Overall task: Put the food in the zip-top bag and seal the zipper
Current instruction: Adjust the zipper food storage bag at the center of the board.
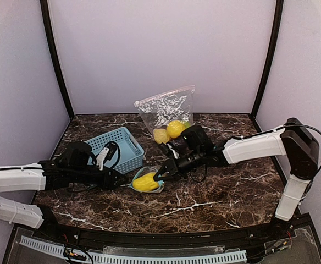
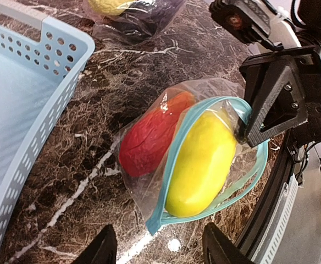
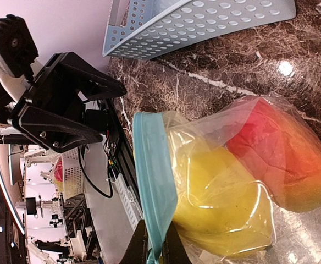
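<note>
Zip-top bag (image 2: 144, 190) lies flat at centre of the left wrist view, red toy piece (image 2: 149, 137) deep inside, yellow toy fruit (image 2: 201, 159) sitting in the mouth. The teal zipper (image 2: 178, 148) loops unsealed around the yellow one. Its long axis runs lower left to upper right.

Right gripper (image 2: 242, 132) is clenched on the zipper's upper-right end. Left gripper (image 2: 160, 250) is spread with nothing between the fingers, and the zipper's free corner sits just ahead of it, so I judge the left arm nearer for the pinch.

Surface is a glossy dark marble table (image 2: 67, 203). The blue perforated basket (image 2: 56, 104) crowds the left edge. A second filled bag (image 1: 169, 110) stands well apart at the back.
</note>
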Action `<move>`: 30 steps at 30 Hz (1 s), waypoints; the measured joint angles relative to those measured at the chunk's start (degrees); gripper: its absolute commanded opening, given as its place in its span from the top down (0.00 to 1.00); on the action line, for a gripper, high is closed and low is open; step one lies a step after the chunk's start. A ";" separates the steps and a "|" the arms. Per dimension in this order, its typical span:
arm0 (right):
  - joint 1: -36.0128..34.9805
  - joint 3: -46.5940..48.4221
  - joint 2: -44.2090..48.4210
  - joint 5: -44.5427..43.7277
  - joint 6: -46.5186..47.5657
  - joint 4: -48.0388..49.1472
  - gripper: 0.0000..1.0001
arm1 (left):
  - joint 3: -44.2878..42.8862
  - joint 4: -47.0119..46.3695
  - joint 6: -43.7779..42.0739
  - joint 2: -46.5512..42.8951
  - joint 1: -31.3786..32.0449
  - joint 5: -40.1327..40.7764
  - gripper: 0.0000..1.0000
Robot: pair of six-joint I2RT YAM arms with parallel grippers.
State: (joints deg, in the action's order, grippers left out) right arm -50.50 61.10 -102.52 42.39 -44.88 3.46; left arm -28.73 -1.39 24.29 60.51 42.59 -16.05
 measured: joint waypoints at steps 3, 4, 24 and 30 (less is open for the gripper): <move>0.00 0.00 0.00 -0.02 -0.02 -0.09 1.00 | 0.00 -0.37 0.92 1.99 -0.33 -0.48 0.54; 0.00 0.00 0.00 -0.02 -0.02 -0.09 1.00 | 0.00 -0.59 1.07 2.64 -0.35 -0.70 0.55; 0.02 -0.59 0.87 -0.50 -0.04 -0.35 1.00 | 0.00 -6.51 1.92 11.34 -0.37 -4.61 0.71; 0.02 -0.59 0.87 -0.50 -0.02 -0.39 1.00 | -0.09 -7.58 1.92 13.18 -0.37 -5.90 0.79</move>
State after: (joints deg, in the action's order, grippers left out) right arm -50.48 60.51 -101.65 41.89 -44.91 3.07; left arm -28.82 -8.97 26.22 73.69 42.22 -21.96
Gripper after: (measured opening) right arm 0.058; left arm 0.253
